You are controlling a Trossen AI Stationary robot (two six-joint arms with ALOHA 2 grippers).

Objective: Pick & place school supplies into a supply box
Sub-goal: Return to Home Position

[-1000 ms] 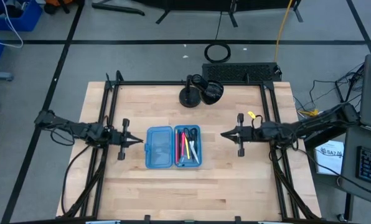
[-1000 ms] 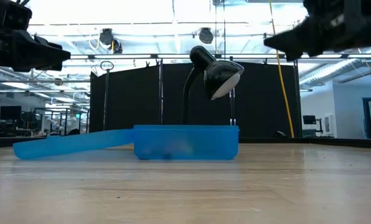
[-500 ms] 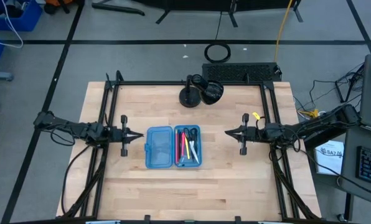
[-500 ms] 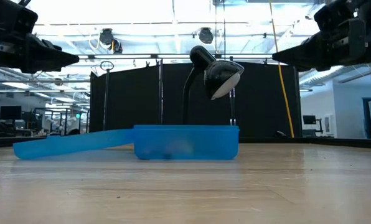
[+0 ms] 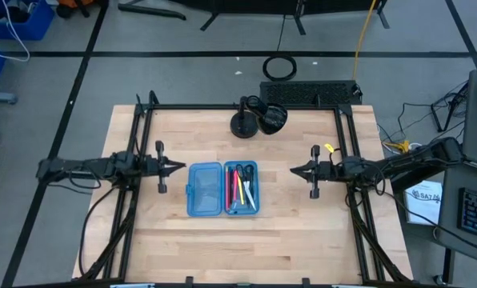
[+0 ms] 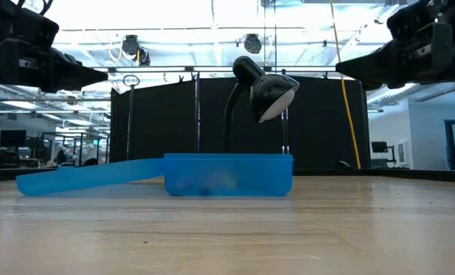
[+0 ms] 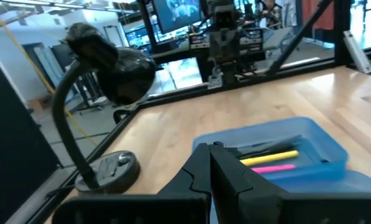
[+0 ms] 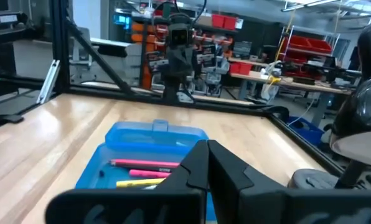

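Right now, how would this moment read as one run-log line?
supply box open, pens inside | left end effector shut, aloft left of box | right end effector shut, aloft right of box

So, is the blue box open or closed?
Open. The supply box lies spread flat, its lid half empty, with pens in the other half.
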